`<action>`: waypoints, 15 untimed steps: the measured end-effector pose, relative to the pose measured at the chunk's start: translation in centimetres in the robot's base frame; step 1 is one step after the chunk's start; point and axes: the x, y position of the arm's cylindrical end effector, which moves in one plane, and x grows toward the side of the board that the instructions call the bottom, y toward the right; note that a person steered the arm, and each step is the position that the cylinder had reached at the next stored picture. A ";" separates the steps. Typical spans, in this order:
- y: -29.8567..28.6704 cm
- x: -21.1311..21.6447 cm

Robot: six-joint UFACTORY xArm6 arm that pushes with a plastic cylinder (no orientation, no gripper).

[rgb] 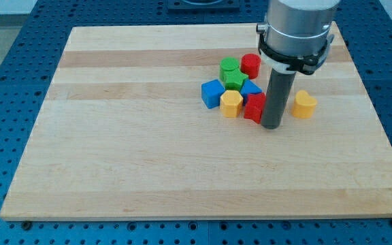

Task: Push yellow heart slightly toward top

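Observation:
The yellow heart (304, 104) lies on the wooden board (148, 150) at the view's right, apart from the other blocks. My tip (271, 126) rests on the board just to the left of and slightly below the heart, with a small gap between them. The rod's left side is against a red block (254, 107), which sits at the right end of a cluster of blocks.
The cluster left of my tip holds a yellow hexagonal block (231, 103), a blue block (212, 93), another blue block (251, 88), two green blocks (231, 71) and a red cylinder (250, 65). The arm's grey housing (298, 30) hangs over the board's upper right.

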 end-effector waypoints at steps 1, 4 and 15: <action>1.8 0.0; 4.0 -3.4; 11.8 -1.2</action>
